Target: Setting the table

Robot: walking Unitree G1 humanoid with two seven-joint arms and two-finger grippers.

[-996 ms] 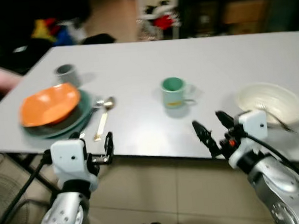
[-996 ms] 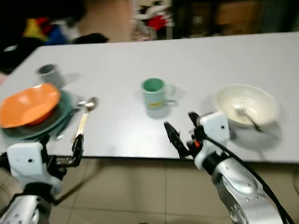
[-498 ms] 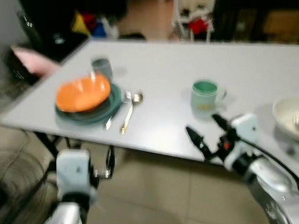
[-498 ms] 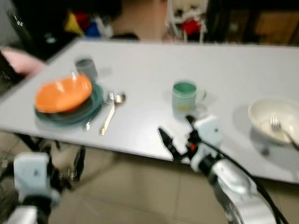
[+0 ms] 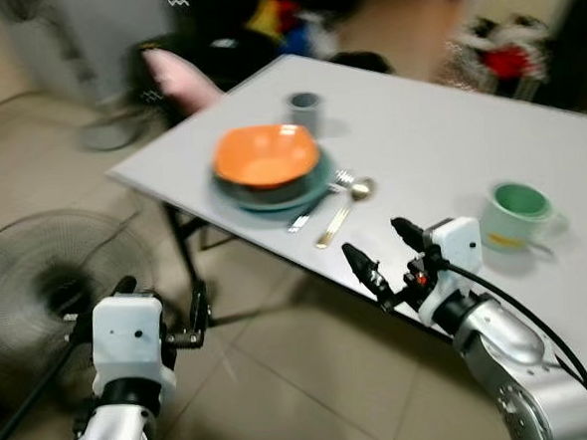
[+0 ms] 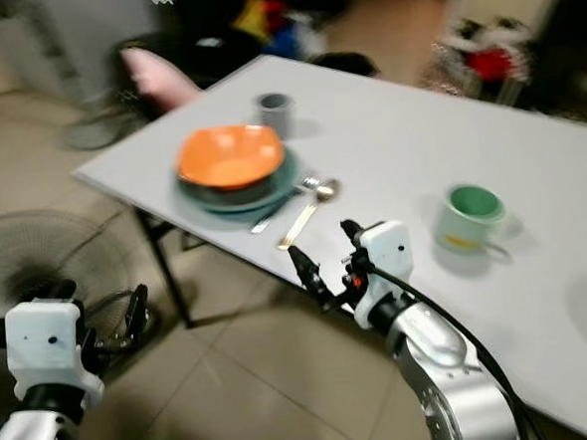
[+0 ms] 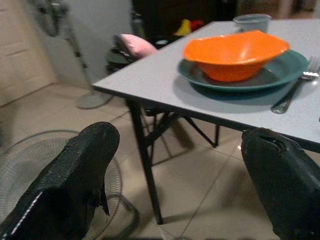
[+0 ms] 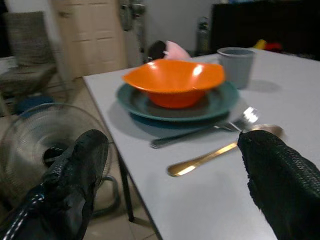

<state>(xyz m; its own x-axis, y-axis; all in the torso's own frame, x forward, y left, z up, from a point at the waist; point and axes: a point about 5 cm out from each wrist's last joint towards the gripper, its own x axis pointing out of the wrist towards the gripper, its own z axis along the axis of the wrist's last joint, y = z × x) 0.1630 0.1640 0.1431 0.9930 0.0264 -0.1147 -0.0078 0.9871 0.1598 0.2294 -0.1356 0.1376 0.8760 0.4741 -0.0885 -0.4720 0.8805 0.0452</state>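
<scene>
We stand at the corner of a long, smooth grey table (image 5: pixel 439 151), both silver arms bent at the elbow and held forward. Our right gripper (image 5: pixel 385 254) hovers just off the near edge, its two long black fingers spread apart and holding nothing. Our left gripper (image 5: pixel 195 321) sits about as high, out over the tiled floor (image 5: pixel 283 380) and apart from the table, fingers likewise parted and empty. Beside it stands a round wire-caged floor fan (image 5: pixel 48 275). On the table, a glossy orange bowl (image 5: pixel 267 155) rests in a dark teal plate (image 5: pixel 272 186). Just beside the plate lie a silver fork (image 5: pixel 317 201) and a slim gold spoon (image 5: pixel 345 207). A small grey cup (image 5: pixel 305 110) stands behind the bowl; a green mug (image 5: pixel 512 214) sits well apart toward our right.
</scene>
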